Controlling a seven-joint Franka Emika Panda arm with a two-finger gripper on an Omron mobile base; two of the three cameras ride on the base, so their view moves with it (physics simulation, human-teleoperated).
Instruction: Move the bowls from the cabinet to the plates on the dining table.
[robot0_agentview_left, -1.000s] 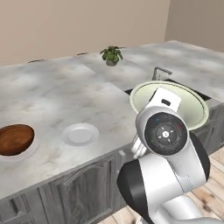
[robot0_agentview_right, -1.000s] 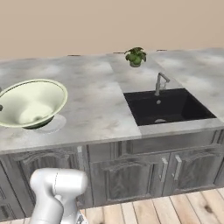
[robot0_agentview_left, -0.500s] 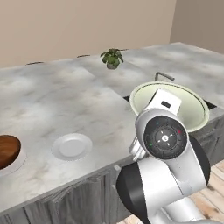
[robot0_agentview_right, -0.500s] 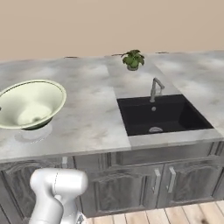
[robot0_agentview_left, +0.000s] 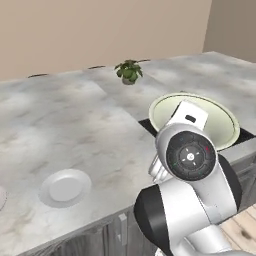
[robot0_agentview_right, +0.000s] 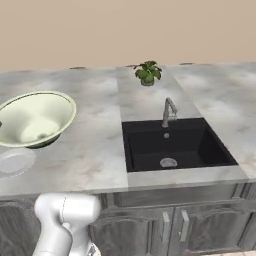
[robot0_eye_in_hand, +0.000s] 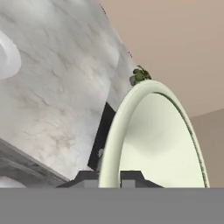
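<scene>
One dining table (robot0_agentview_left: 75, 125) with marble veins spreads under the gripper (robot0_eye_in_hand: 109, 177). One pale cream-green bowl (robot0_agentview_right: 35, 117) with a lighter rim is round, deep and tilted; the gripper's two fingers are closed on its rim and hold it above the table. One flat whitish plate (robot0_agentview_left: 65, 187) lies on the table near the gripper.
</scene>
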